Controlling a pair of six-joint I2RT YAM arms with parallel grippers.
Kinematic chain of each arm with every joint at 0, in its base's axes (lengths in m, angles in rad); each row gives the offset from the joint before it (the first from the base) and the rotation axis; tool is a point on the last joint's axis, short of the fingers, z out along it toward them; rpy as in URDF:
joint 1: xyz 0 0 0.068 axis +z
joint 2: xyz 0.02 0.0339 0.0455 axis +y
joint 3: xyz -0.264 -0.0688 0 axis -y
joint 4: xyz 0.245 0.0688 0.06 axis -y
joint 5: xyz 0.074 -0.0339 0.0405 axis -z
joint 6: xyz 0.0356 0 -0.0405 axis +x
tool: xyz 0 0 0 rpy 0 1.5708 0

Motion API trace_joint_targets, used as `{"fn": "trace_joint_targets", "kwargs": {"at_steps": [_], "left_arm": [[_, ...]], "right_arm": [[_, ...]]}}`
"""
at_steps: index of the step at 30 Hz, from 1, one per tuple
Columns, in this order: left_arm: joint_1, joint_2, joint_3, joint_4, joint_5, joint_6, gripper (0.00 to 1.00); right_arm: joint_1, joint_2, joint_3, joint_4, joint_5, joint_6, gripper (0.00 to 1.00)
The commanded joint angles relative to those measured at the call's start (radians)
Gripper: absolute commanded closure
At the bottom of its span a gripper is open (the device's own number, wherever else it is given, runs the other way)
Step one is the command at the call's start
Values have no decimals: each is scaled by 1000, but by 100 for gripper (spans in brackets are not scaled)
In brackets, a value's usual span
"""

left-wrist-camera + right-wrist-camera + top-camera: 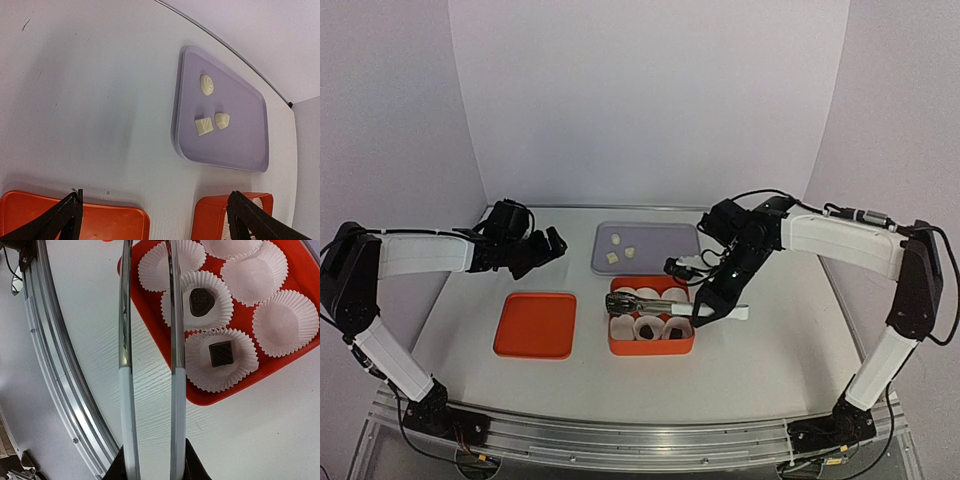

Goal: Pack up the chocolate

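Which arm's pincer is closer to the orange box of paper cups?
Right. The right pincer hangs by the right edge of the orange box, holding tongs over the paper cups. The left pincer is open, just beyond the far edge of the orange lid.

The table (770,350) is finished in white, and a fine wood-grain texture is seen on its surface in the right wrist view. A few small dark scuff marks (26,23) are found on it in the left wrist view. The work area is enclosed on three sides by plain pale panels: a back wall (650,100), a left wall (390,110) and a right wall (905,110). An aluminium rail (640,440) is mounted along the near edge of the table. Diffuse, even lighting is provided, and only soft shadows are cast.
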Motion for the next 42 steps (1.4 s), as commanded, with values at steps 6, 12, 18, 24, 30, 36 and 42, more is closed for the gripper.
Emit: {"fn": "trace_joint_targets", "kwargs": {"at_steps": [6, 12, 18, 24, 30, 36, 42], "left_arm": [[-4, -26, 20, 14, -1, 12, 0], [-3, -27, 19, 15, -4, 12, 0], [-4, -23, 18, 19, -2, 12, 0], [-4, -29, 10, 23, -2, 8, 0], [-4, -37, 0, 28, -2, 4, 0], [-4, -38, -2, 32, 0, 3, 0], [-4, -38, -2, 35, 0, 2, 0]], "right_arm": [[3, 65, 13, -38, 41, -42, 100], [2, 86, 28, -40, 41, -53, 100], [3, 104, 44, -39, 46, -54, 98], [4, 114, 58, -39, 53, -47, 94], [9, 118, 68, -35, 61, -43, 89], [13, 116, 77, -32, 67, -35, 84], [15, 114, 80, -30, 71, -32, 76]]}}
